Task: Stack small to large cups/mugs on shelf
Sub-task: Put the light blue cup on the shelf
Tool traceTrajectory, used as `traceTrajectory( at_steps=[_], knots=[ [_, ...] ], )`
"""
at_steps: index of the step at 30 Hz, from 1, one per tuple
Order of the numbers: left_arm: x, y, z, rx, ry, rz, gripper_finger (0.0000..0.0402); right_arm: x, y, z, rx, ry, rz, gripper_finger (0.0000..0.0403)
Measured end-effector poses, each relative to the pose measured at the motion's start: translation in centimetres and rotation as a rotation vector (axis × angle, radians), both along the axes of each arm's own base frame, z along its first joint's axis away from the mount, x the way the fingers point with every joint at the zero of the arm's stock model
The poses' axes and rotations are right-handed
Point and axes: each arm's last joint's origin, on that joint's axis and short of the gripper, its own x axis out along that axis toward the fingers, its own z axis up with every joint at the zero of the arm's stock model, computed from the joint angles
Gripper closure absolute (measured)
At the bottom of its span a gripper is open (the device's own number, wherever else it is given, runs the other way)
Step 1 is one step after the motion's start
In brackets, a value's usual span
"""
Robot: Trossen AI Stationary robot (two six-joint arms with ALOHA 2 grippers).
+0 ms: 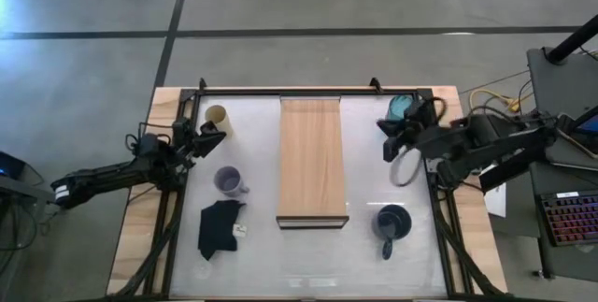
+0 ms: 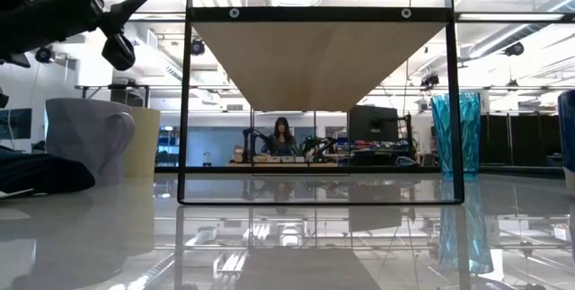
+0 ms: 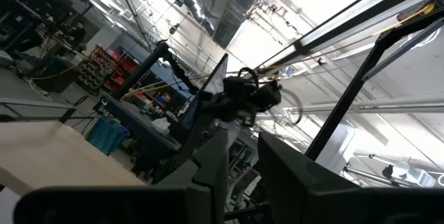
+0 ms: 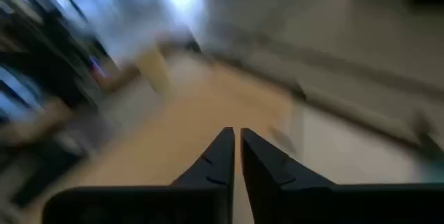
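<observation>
Shelf (image 1: 312, 157): bare, midway between both jaws.
Cups: four, all on tabletop (image 1: 364, 255).
Left gripper (image 1: 212, 135): jaws slightly open.
Right gripper (image 4: 234, 141): jaws pressed together, empty.

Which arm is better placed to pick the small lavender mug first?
Left, probably. The left gripper hovers between the cream cup and the lavender mug, on that side of the shelf. The right gripper sits across the shelf by the teal tumbler.

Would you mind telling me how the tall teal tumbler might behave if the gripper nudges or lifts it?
The teal tumbler stands tall and narrow, so a push high up would probably tip it. It looks translucent and glossy, likely smooth plastic or glass, so it may slip in a light grip. With no handle visible, grasping around the body seems needed.
</observation>
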Motion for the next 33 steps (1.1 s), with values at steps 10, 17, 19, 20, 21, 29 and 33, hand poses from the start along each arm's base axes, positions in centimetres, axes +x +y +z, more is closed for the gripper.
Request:
traceTrajectory(
  at_steps=[10,17,19,20,21,29,33],
  knots=[
    [0.1,0.0,-0.1,-0.003,0.008,-0.001,0.0336,2.6,2.0,-2.0,0.223,0.512,-0.016,0.0275],
    [0.2,0.0,-0.3,-0.007,0.024,-0.006,0.0336,1.2,3.7,-5.0,0.392,0.574,-0.091,0.0267],
    [0.2,0.1,-0.3,-0.010,0.033,-0.006,0.0336,0.1,3.8,-5.1,0.414,0.508,-0.161,0.0271],
    [0.2,0.1,-0.4,-0.012,0.036,-0.006,0.0336,-0.5,3.7,-5.1,0.423,0.466,-0.193,0.0273],
    [0.2,0.1,-0.4,-0.012,0.035,-0.006,0.0336,-1.1,3.5,-5.0,0.430,0.425,-0.222,0.0274],
    [0.3,0.1,-0.4,-0.016,0.041,-0.006,0.0336,-4.2,-0.8,-3.5,0.384,0.106,-0.456,0.0250],
    [0.3,0.1,-0.4,-0.017,0.040,-0.007,0.0336,-6.3,-3.8,-3.4,0.409,0.084,-0.588,0.0233]
  ],
)
